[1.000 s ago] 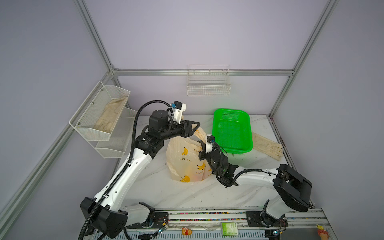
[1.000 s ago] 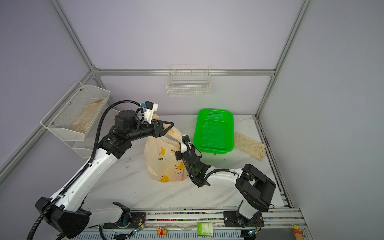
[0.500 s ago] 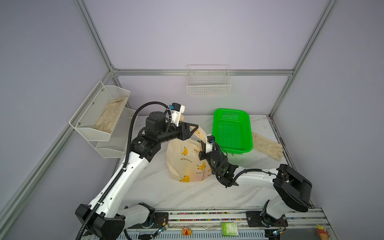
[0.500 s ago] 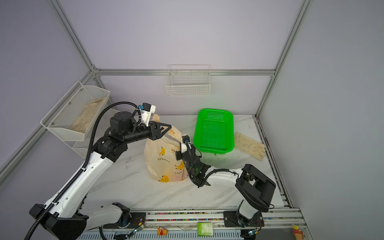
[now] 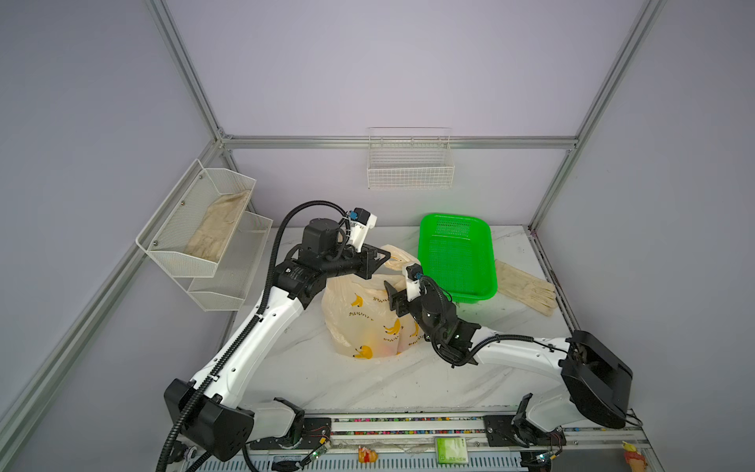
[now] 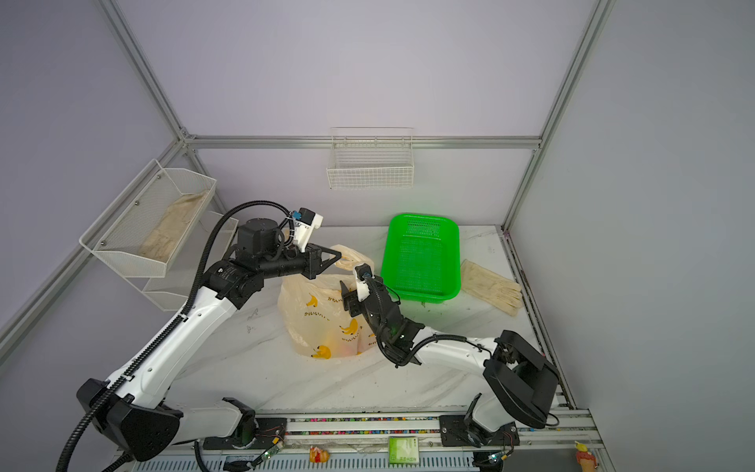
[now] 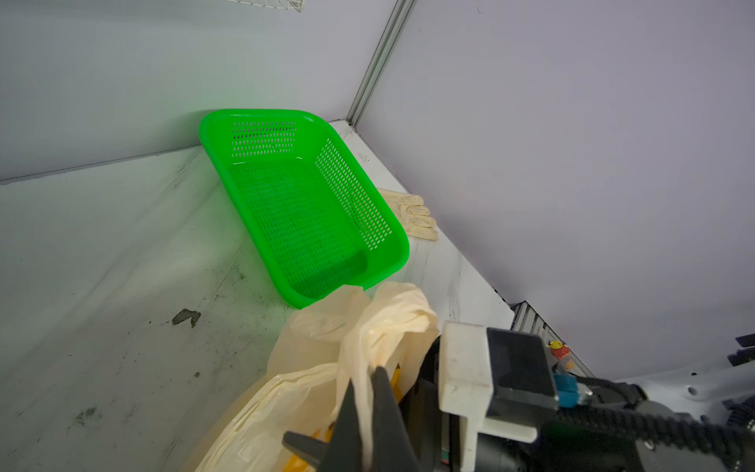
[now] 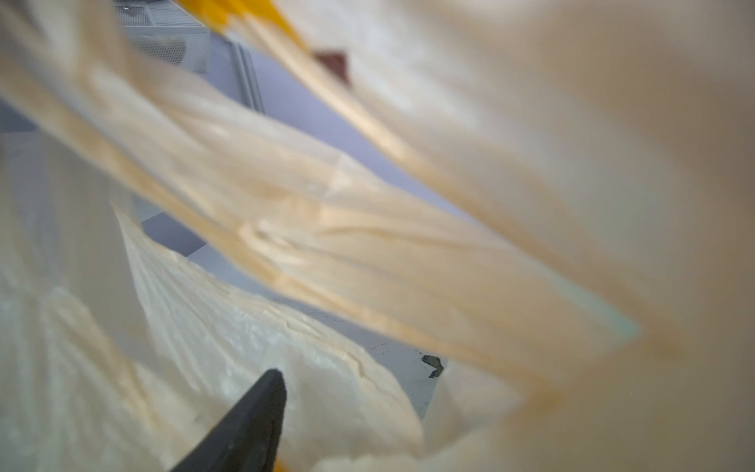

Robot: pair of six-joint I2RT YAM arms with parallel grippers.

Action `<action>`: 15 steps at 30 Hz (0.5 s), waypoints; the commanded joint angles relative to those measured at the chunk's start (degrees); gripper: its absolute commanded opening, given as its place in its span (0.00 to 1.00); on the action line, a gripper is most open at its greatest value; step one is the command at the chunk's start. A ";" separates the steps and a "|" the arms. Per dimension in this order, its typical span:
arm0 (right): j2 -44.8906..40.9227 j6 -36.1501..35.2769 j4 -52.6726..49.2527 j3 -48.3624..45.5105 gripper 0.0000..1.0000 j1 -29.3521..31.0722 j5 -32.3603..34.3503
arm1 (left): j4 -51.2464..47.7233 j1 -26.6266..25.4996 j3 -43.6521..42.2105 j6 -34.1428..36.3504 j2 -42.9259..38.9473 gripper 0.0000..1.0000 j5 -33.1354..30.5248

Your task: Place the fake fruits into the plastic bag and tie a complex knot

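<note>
Nearest the camera, along the bottom edge of both top views, a rail (image 5: 408, 425) is seen with the two arm bases mounted on it. Beyond it, at the middle of the marble table (image 5: 367, 380), the plastic bag (image 5: 367, 323) (image 6: 322, 318) is stood upright. The fake fruits (image 5: 382, 347) are made out only as dim yellow and reddish shapes through its lower wall; which fruit is which cannot be told.

The right gripper (image 5: 391, 300) (image 6: 346, 300) is set at the bag's upper right, in among the film just below the mouth. Its jaws are parted. In the right wrist view a single dark finger (image 8: 253, 417) is shown well off the middle against crinkled film, the other being hidden behind blurred plastic, and nothing is seen clamped.

Above the bag's mouth the left gripper (image 5: 386, 257) (image 6: 337, 257) is held level, pointed toward the right of the frame. It is closed tight on a handle loop (image 7: 388, 323). In the left wrist view the loop's film is pinched between the two fingers (image 7: 386, 408) and bunched up just past their tips.

Farther back, right of centre, the green mesh basket (image 5: 457, 257) is set, with a beige glove (image 5: 527, 286) beside it on the right. A white wire rack (image 5: 200, 245) is fixed to the left wall.
</note>
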 commanded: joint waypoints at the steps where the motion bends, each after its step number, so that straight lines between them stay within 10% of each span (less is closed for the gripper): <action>1: -6.41 -2.84 -9.29 2.21 0.87 -1.50 -9.67 | -1.19 -0.19 6.58 4.23 0.18 0.00 2.20; 8: -12.14 -7.92 -27.85 8.96 0.91 -9.31 -28.66 | -2.33 -0.04 10.62 6.37 1.06 0.00 4.73; 15: -11.58 -10.79 -30.69 11.48 0.93 -10.22 -29.93 | -4.24 -0.08 14.21 6.94 1.68 0.00 5.24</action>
